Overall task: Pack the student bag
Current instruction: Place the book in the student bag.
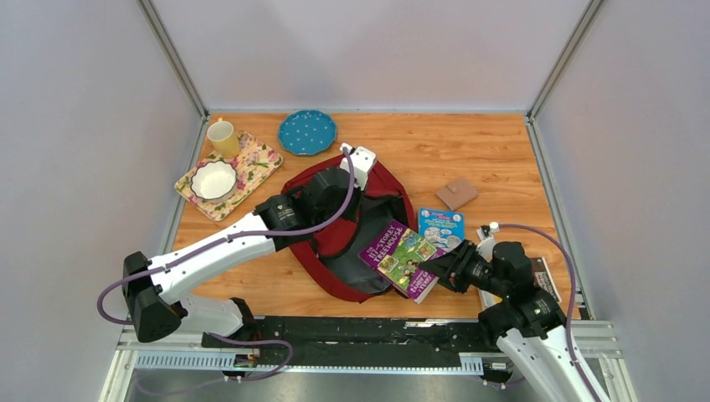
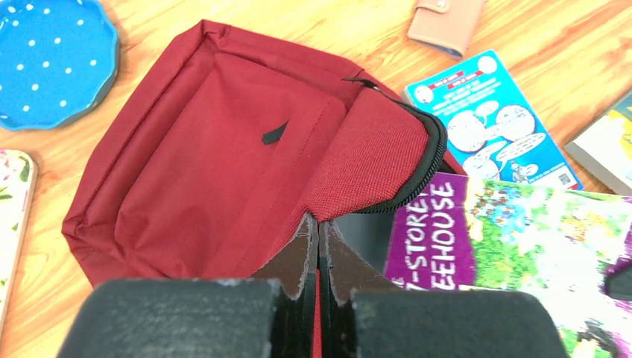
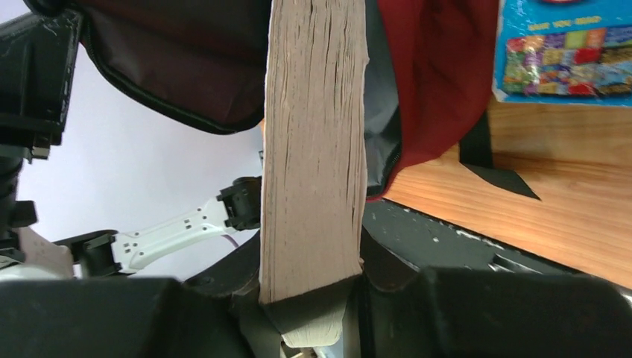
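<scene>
The student bag (image 2: 209,149) is pinched open by the left hand (image 2: 319,224); the purple book (image 1: 402,255), gripped by the right hand (image 1: 437,270), must next be pushed inside.

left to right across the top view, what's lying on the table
floral tray → blue dotted plate → student bag → purple book → blue book → brown wallet

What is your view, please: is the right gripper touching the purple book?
Touching. The right wrist view shows the right gripper clamped on both faces of the purple book.
</scene>
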Robot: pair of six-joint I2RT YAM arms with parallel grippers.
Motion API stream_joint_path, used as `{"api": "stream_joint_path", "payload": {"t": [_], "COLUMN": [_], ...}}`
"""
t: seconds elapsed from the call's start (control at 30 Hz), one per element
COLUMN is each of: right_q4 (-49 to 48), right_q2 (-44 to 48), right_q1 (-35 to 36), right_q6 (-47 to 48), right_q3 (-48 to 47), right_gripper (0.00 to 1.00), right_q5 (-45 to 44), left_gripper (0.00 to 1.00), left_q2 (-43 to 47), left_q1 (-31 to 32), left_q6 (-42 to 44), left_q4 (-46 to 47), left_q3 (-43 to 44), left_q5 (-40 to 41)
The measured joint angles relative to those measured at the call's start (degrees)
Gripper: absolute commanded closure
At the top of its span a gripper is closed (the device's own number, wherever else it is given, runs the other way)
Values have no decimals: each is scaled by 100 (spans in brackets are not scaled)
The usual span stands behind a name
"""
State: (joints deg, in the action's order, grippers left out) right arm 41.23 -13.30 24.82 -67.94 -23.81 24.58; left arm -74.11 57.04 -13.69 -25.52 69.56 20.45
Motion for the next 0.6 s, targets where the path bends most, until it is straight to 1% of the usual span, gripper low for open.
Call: {"api": "stream_joint_path", "payload": {"t": [0.17,0.23,0.3,0.4,0.53,0.6], "right_q4": [-1237,-1788,-2140,-2717,-3764,-4118], "right_q2": [-433,-708,-927,-1541,-2623,-3060], "right_q1": [4,96,219,450,815,1045], "right_q6": [-575,-848,-1014,-1204,-1425,-1482], "right_q3": [444,625,732,739,741,739], "right_gripper": [100,100,100,100,100,100], "right_q5": [149,50,-81,-297,-527,-667], "left_gripper": [100,100,100,100,100,100], "left_q2": [52,55,57,74,129,160], "left_q1": [-2,-2,-2,-2,-4,-7], "left_q6": [7,9,9,7,9,9], "left_q4": [153,184,234,299,354,361], "left_q3": [-52,-81,-116,-170,-192,-192], "left_q5": [-168,-214,-240,-278,-345,-369]}}
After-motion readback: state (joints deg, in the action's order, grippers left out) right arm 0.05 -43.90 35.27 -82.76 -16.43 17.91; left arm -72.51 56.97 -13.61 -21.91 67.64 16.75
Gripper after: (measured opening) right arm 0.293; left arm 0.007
